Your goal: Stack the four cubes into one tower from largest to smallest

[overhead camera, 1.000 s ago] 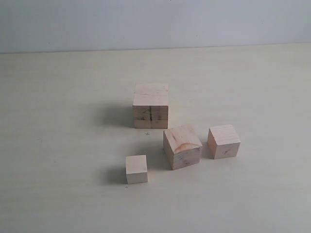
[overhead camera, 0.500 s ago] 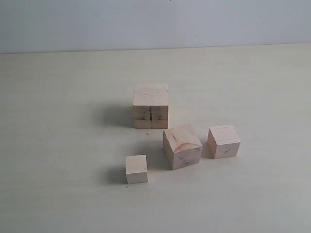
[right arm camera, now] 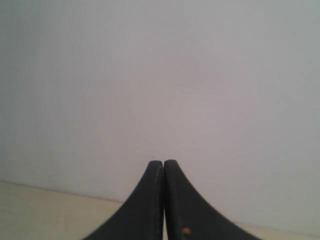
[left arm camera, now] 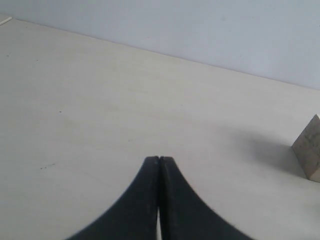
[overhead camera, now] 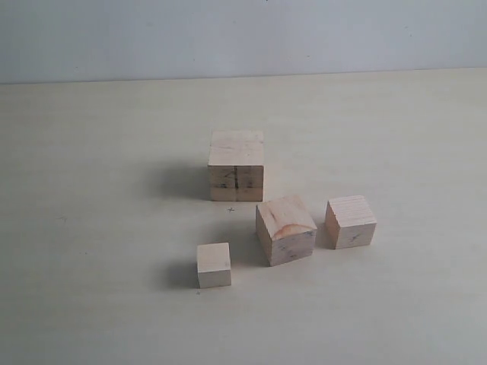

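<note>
Four pale wooden cubes lie apart on the table in the exterior view. The largest cube [overhead camera: 237, 166], with a dark line on its front face, is furthest back. The second cube [overhead camera: 285, 229], with a reddish grain patch, sits in front and to the right of it. The third cube [overhead camera: 350, 221] is to the right of that, and the smallest cube [overhead camera: 214, 265] is nearest, front left. No tower stands. Neither arm shows in the exterior view. My left gripper [left arm camera: 159, 159] is shut and empty above bare table, with a cube corner [left arm camera: 309, 149] at the frame's edge. My right gripper [right arm camera: 163, 162] is shut, empty, facing the wall.
The pale table [overhead camera: 91, 228] stretches wide on all sides of the cubes. A grey wall [overhead camera: 243, 34] rises behind the table's far edge.
</note>
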Available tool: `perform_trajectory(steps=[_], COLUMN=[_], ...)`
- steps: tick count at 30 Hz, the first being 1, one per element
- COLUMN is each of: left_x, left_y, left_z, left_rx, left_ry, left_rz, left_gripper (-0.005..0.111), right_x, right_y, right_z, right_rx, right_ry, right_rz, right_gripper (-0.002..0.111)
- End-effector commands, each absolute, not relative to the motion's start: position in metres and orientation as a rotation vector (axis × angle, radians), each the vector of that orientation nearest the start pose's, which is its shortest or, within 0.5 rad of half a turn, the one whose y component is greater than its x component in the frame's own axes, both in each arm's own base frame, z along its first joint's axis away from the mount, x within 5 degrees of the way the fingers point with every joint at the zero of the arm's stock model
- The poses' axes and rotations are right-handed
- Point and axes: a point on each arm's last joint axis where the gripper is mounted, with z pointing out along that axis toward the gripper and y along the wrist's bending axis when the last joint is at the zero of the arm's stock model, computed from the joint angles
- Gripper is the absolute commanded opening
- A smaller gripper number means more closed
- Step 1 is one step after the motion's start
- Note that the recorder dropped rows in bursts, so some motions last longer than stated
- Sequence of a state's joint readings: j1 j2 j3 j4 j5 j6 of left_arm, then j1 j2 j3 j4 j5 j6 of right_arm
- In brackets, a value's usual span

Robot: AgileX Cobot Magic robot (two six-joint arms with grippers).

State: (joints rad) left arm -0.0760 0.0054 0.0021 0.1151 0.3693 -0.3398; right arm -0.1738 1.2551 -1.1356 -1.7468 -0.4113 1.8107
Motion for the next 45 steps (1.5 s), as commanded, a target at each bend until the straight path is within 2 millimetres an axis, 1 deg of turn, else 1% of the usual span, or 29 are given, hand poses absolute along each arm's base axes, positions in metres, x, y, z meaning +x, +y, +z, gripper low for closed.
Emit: perform_trajectory(steps=[1, 2, 4, 6, 8, 10, 11, 12, 13, 14, 15, 16, 17, 18, 19, 20, 21, 22, 24, 26, 27, 29, 31, 34, 36, 38, 41, 44, 45], left_x=[0.053, 0.053, 0.053, 0.053, 0.053, 0.053, 0.053, 0.053, 0.053, 0.053, 0.053, 0.053, 0.053, 0.053, 0.053, 0.053, 0.053, 0.053, 0.053, 0.053, 0.053, 0.053, 0.053, 0.053, 0.053, 0.053, 0.053, 0.053, 0.053], left_y=[-0.001, -0.001, -0.001, -0.001, -0.001, -0.001, -0.001, -0.001, -0.001, -0.001, -0.001, -0.001, -0.001, -0.001, -0.001, -0.001, -0.001, -0.001, -0.001, -0.001, -0.001, -0.001, -0.001, -0.001, -0.001, -0.001, -0.001, -0.001, -0.001], left_z=[0.181, 0.181, 0.181, 0.181, 0.181, 0.181, 0.181, 0.181, 0.181, 0.181, 0.181, 0.181, 0.181, 0.181, 0.181, 0.181, 0.181, 0.181, 0.181, 0.181, 0.181, 0.181, 0.181, 0.181, 0.181, 0.181, 0.181, 0.181, 0.181], left_rx=[-0.172, -0.172, -0.172, -0.172, -0.172, -0.172, -0.172, -0.172, -0.172, -0.172, -0.172, -0.172, -0.172, -0.172, -0.172, -0.172, -0.172, -0.172, -0.172, -0.172, -0.172, -0.172, -0.172, -0.172, -0.172, -0.172, -0.172, -0.172, -0.172], left_ry=[1.834, 1.834, 1.834, 1.834, 1.834, 1.834, 1.834, 1.834, 1.834, 1.834, 1.834, 1.834, 1.834, 1.834, 1.834, 1.834, 1.834, 1.834, 1.834, 1.834, 1.834, 1.834, 1.834, 1.834, 1.834, 1.834, 1.834, 1.834, 1.834], left_rz=[-0.186, -0.186, -0.186, -0.186, -0.186, -0.186, -0.186, -0.186, -0.186, -0.186, -0.186, -0.186, -0.186, -0.186, -0.186, -0.186, -0.186, -0.186, -0.186, -0.186, -0.186, -0.186, -0.186, -0.186, -0.186, -0.186, -0.186, -0.186, -0.186], left_gripper=[0.0, 0.0, 0.0, 0.0, 0.0, 0.0, 0.0, 0.0, 0.0, 0.0, 0.0, 0.0, 0.0, 0.0, 0.0, 0.0, 0.0, 0.0, 0.0, 0.0, 0.0, 0.0, 0.0, 0.0, 0.0, 0.0, 0.0, 0.0, 0.0], right_x=[0.298, 0.297, 0.295, 0.294, 0.294, 0.291, 0.287, 0.284, 0.283, 0.28, 0.28, 0.279, 0.279, 0.279, 0.281, 0.283, 0.287, 0.289, 0.286, 0.278, 0.274, 0.266, 0.26, 0.253, 0.247, 0.244, 0.242, 0.246, 0.248], right_y=[-0.017, -0.018, -0.021, -0.033, -0.054, -0.077, -0.092, -0.101, -0.107, -0.115, -0.117, -0.116, -0.11, -0.102, -0.09, -0.078, -0.067, -0.052, -0.028, -0.003, 0.008, 0.034, 0.06, 0.108, 0.14, 0.162, 0.184, 0.194, 0.196], right_z=[0.395, 0.397, 0.4, 0.404, 0.406, 0.406, 0.4, 0.392, 0.379, 0.36, 0.337, 0.312, 0.289, 0.274, 0.263, 0.259, 0.263, 0.273, 0.298, 0.323, 0.331, 0.335, 0.329, 0.315, 0.301, 0.286, 0.268, 0.256, 0.253], right_rx=[-0.116, -0.124, -0.177, -0.194, -0.095, 0.065, 0.236, 0.312, 0.402, 0.427, 0.456, 0.434, 0.383, 0.327, 0.232, 0.189, 0.168, 0.135, 0.062, 0.004, -0.027, -0.114, -0.201, -0.381, -0.511, -0.613, -0.705, -0.728, -0.729], right_ry=[1.713, 1.705, 1.681, 1.651, 1.64, 1.632, 1.659, 1.715, 1.813, 1.994, 2.191, 2.435, 2.665, 2.809, 2.925, 2.947, 2.905, 2.833, 2.7, 2.604, 2.578, 2.573, 2.621, 2.676, 2.708, 2.739, 2.763, 2.763, 2.764], right_rz=[0.243, 0.215, 0.103, -0.12, -0.381, -0.634, -0.764, -0.857, -0.905, -1.01, -0.981, -0.897, -0.736, -0.574, -0.376, -0.209, -0.123, -0.082, -0.109, -0.182, -0.214, -0.22, -0.174, -0.047, 0.005, 0.008, 0.016, 0.026, 0.028], right_gripper=[0.0, 0.0, 0.0, 0.0, 0.0, 0.0, 0.0, 0.0, 0.0, 0.0, 0.0, 0.0, 0.0, 0.0, 0.0, 0.0, 0.0, 0.0, 0.0, 0.0, 0.0, 0.0, 0.0, 0.0, 0.0, 0.0, 0.0, 0.0, 0.002])
